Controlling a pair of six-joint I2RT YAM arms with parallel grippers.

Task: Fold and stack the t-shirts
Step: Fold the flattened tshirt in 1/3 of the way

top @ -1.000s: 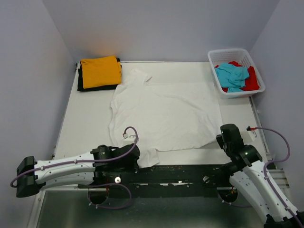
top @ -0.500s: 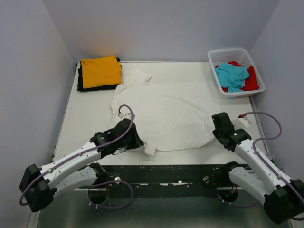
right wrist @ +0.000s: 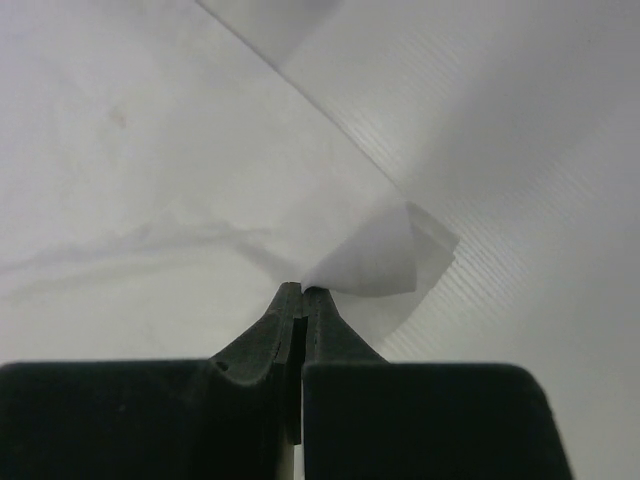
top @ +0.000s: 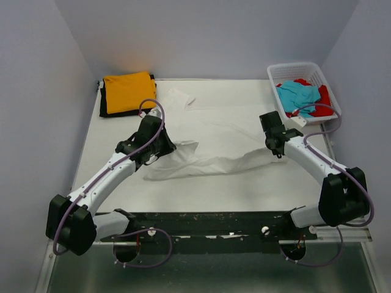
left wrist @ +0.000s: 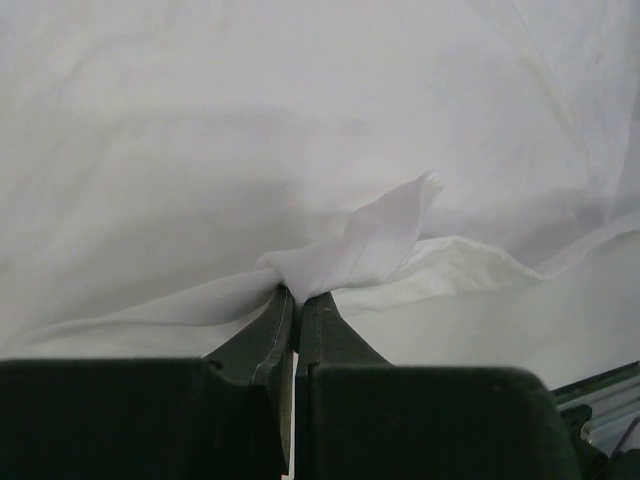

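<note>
Two hem corners are lifted and have been carried across in the last second. Both arms began at the near table edge and are now at mid-table.

Left gripper [top: 160, 145]: jaws pressed together on a bunched corner of the white t-shirt [top: 214, 137]. In the wrist view the cloth puckers right at the tips and the rest spreads ahead of the jaws. The folded orange t-shirt [top: 128, 90], lying on the black t-shirt [top: 104, 111], sits beyond these jaws and to their left, well apart.

Between the two sets of jaws, the shirt's near edge is now lifted and only starting to fold over. A soft crease trails behind the jaws. A second ago the shirt lay flat and open.

Right gripper [top: 275, 148]: jaws closed on a thin flap of the same hem, which pokes out just past the tips. The basket [top: 293, 66], holding the turquoise t-shirt [top: 296, 94] and red t-shirt [top: 325, 101], is near, beyond these jaws and to their right.

Judgement: the first fold is roughly half done, and the hem has yet to be laid down before release. The left corner is bunched and may wrinkle.
</note>
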